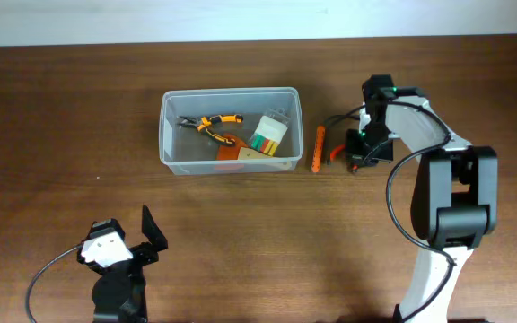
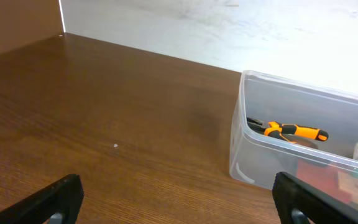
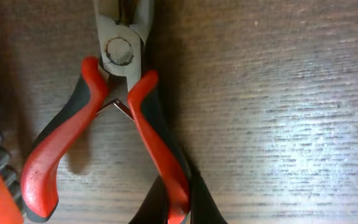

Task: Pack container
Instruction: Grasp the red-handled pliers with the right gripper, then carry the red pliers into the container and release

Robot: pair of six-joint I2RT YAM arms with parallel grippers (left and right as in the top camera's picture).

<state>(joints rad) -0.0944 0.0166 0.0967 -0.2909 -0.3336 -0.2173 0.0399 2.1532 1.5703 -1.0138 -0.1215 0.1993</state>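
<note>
We see box (image 1: 230,131) open on top: way in from above. Inside, orange pliers (image 1: 212,124) far left, colored pack (image 1: 270,135) right, some bare floor at left end. Orange bar (image 1: 319,148) lies just right of box wall, red pliers (image 3: 153,134) beside it, tight gap. Wide bare table (image 1: 61,135) left and near of box, room to pass.

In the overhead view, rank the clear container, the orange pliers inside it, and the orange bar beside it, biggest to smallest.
1. clear container, by far the largest.
2. orange pliers.
3. orange bar, which looks shorter and thinner than the pliers.
</note>
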